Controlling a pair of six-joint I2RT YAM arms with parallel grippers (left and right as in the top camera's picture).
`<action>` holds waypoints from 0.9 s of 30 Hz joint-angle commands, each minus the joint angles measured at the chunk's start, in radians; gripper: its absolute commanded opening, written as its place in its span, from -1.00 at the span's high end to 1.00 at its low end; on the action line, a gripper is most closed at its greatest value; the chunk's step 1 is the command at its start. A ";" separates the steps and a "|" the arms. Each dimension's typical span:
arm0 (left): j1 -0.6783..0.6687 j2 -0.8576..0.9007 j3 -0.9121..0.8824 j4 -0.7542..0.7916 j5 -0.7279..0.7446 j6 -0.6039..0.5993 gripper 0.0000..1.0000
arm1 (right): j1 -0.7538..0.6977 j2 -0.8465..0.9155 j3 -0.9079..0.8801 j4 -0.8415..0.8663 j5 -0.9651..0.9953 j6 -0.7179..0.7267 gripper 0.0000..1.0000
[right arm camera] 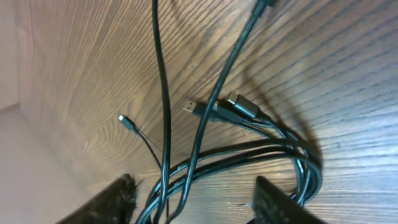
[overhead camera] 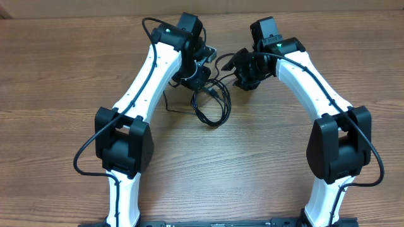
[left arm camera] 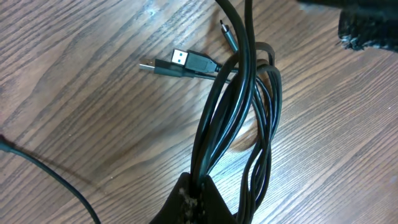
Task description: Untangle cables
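Observation:
The cables are thin black cords bunched in long loops on the wooden table between my two arms. My left gripper is shut on several strands of the cables, which rise from its fingers. Two USB plugs and a small plug lie on the wood beyond. My right gripper is open, with strands of the cables running loose between its fingers. The USB plugs and the small plug lie in front of it. In the overhead view the left gripper and right gripper hang close together over the bundle.
One thin black strand trails off to the left across the wood. The table's back edge runs well behind both grippers. A paler surface borders the table in the right wrist view. The arms' bases stand near the front.

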 commanded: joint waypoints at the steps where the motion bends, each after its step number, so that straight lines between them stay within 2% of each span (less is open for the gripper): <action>1: -0.026 -0.048 0.017 -0.005 -0.047 0.030 0.92 | 0.007 -0.029 0.020 0.003 0.018 0.030 -0.29; 6: -0.044 -0.048 0.017 -0.008 -0.147 0.010 0.92 | 0.017 -0.017 0.017 0.003 0.024 0.056 -0.34; 9: -0.049 -0.048 0.017 -0.012 -0.143 0.007 0.92 | 0.018 0.002 0.006 0.007 0.029 0.093 -0.35; 13: -0.053 -0.048 0.017 -0.014 -0.144 0.007 0.92 | 0.018 0.063 0.000 0.032 0.018 0.122 -0.18; 22: -0.053 -0.048 0.017 -0.014 -0.143 0.006 0.92 | 0.023 0.124 0.000 0.104 0.006 0.118 -0.15; 27: -0.054 -0.048 0.017 -0.014 -0.091 0.007 0.92 | 0.037 0.140 0.000 0.194 -0.024 0.119 -0.13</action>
